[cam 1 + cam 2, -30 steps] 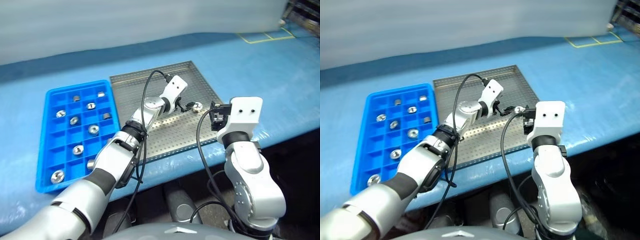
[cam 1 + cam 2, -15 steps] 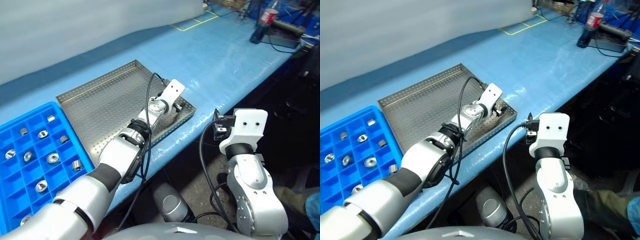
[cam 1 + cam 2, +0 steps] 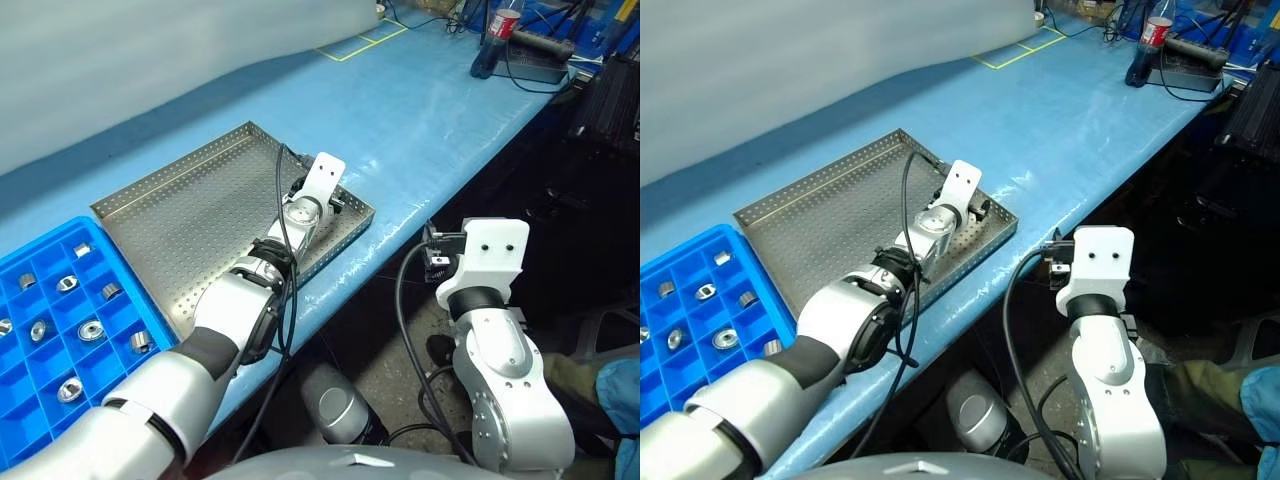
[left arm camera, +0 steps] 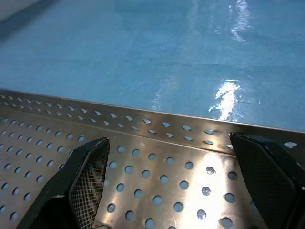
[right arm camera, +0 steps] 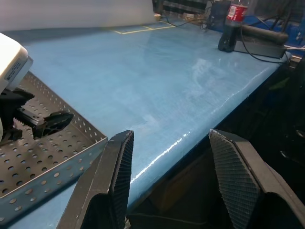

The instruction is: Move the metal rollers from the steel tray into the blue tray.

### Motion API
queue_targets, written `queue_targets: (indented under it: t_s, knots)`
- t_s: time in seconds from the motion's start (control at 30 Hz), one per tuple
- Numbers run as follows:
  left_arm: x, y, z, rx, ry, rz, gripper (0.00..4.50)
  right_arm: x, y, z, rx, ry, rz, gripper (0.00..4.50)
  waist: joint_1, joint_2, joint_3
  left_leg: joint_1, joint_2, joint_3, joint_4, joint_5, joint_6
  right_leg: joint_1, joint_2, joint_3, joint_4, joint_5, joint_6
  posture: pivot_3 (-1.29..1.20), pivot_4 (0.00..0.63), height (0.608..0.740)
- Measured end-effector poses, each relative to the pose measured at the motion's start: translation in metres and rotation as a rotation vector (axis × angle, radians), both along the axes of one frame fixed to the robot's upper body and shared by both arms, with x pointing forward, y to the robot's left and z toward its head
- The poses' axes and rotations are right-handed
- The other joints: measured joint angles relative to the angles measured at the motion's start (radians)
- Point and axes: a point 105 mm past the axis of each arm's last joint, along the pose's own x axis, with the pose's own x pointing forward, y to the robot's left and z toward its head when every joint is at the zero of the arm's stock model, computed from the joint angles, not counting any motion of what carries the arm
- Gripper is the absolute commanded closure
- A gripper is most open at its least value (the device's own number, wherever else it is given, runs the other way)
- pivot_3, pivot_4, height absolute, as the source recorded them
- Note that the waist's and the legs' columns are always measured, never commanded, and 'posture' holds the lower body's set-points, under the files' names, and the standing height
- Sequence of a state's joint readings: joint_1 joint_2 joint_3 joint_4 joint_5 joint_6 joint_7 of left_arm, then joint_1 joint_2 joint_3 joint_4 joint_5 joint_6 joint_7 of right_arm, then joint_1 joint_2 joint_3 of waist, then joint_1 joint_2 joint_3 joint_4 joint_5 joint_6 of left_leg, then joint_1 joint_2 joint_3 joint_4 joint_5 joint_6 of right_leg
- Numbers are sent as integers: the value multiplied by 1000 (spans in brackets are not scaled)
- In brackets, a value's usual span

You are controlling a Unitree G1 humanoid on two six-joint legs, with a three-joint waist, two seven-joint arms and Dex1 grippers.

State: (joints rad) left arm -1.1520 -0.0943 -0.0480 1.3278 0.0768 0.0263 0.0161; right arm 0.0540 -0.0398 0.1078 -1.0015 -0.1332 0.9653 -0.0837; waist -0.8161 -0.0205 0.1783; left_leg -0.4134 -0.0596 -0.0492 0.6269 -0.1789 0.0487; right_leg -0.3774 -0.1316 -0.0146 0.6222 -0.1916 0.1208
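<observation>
At left edge of tabletop point(image 3: 440, 110): blue tray point(image 3: 50, 395), metal rollers point(image 3: 92, 329) sitting singly in its compartments. Steel tray point(image 3: 170, 215) just right of it, no roller visible on perforated floor. Left gripper point(image 3: 318, 203) low over steel tray's right corner, jaws spread wide, holding nothing. Right gripper point(image 5: 171, 191) off tabletop's near edge, jaws apart, empty. Left arm nearer; rollers lie well left of its jaws.

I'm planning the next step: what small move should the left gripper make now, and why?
Probably lift and draw the left gripper back a little. It hangs open and empty at the steel tray rim, with only perforated metal between its fingers. The rollers I can see lie in the blue tray, and any left may be hidden under the wrist.
</observation>
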Motion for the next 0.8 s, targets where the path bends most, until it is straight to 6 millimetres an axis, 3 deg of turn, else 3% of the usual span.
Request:
queue_targets:
  t_s: [0.27,0.5,0.77,0.8]
  knots:
    - [3,9,0,30,-15,63,94,0,0,-1,0,6,3,1838,16,0,0,-1,-2,2,0,-1,2,0,-1,1,-1,-1,2,-730,150,740]
    - [-3,18,-22,110,52,92,94,1,1,1,4,0,7,1838,16,-1,0,0,-2,2,0,-1,2,0,-1,1,-1,-1,2,-713,150,740]
    - [-4,21,-24,120,62,123,94,3,2,4,4,-13,14,1838,21,-3,0,0,-1,2,0,-1,2,0,-2,0,-1,0,4,-701,150,740]
    - [-4,21,-24,120,63,123,273,3,2,5,5,-15,15,1814,21,-3,0,0,-1,2,0,-1,2,0,-2,0,-1,0,4,-699,150,740]
